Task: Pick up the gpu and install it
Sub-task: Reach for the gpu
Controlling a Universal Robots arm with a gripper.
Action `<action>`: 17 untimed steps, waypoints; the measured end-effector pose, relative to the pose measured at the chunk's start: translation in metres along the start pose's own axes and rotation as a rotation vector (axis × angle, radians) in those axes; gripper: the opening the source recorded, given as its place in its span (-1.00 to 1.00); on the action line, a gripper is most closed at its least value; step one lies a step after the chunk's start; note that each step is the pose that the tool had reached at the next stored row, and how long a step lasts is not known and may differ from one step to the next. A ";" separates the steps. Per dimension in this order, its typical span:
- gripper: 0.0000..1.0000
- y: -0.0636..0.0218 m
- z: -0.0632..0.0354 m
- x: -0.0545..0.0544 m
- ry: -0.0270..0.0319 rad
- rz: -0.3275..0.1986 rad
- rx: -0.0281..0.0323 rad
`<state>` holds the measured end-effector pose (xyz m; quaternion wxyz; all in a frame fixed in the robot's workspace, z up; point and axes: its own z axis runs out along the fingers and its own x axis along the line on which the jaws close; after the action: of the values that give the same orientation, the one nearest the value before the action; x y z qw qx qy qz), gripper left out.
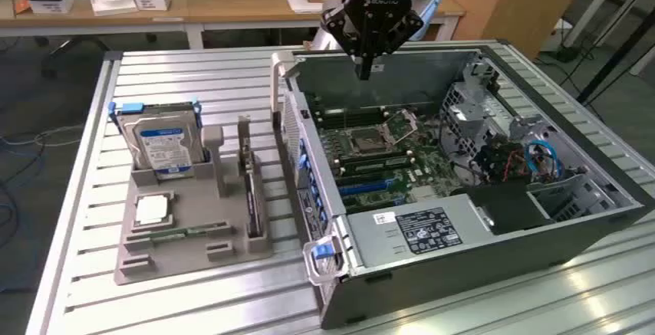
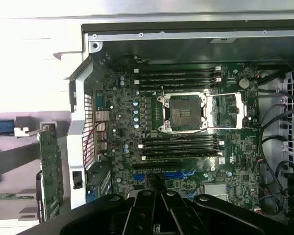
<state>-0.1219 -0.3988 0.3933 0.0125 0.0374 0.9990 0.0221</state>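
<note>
The gpu stands on its long edge in a slot of the gray holder tray, on the side of the tray nearest the computer case, with nothing touching it. In the wrist view its green board shows just outside the case's perforated rear panel. In the same tray the hard drive stands upright on the exterior view's left of the gpu. My gripper hangs well apart from the card, above the far part of the open case. My fingers are pressed together into one narrow tip with nothing between them. In the wrist view, my gripper points down over the motherboard, near the blue expansion slots and beside the open processor socket. Tray and case both rest on the slatted metal table.
</note>
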 end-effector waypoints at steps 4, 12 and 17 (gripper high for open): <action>-0.79 0.0000 0.0000 0.000 0.0000 0.000 0.0000; -0.79 -0.0002 0.0007 0.003 0.0017 0.000 0.0003; -0.79 -0.0005 0.0015 0.007 0.0019 0.000 0.0000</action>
<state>-0.1285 -0.3988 0.3916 0.0115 0.0371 0.9990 0.0221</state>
